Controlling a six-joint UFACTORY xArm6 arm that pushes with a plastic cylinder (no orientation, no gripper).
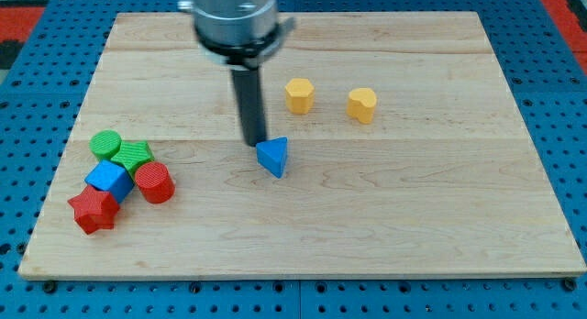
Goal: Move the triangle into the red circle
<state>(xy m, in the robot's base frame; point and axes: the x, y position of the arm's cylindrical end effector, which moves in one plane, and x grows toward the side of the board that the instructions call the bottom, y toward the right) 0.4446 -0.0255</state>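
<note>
A blue triangle block (pixel 272 158) lies near the middle of the wooden board (pixel 413 200). My tip (pixel 253 143) stands just at the triangle's upper left, touching or almost touching it. The red circle block (pixel 155 182), a short cylinder, sits at the view's left in a cluster of blocks, well to the left of the triangle.
The left cluster also holds a green circle (pixel 106 145), a green star-like block (pixel 134 156), a blue cube (pixel 110 181) and a red star-like block (pixel 94 210). A yellow hexagon (pixel 299 95) and a yellow heart-like block (pixel 362 104) sit above and right of the triangle.
</note>
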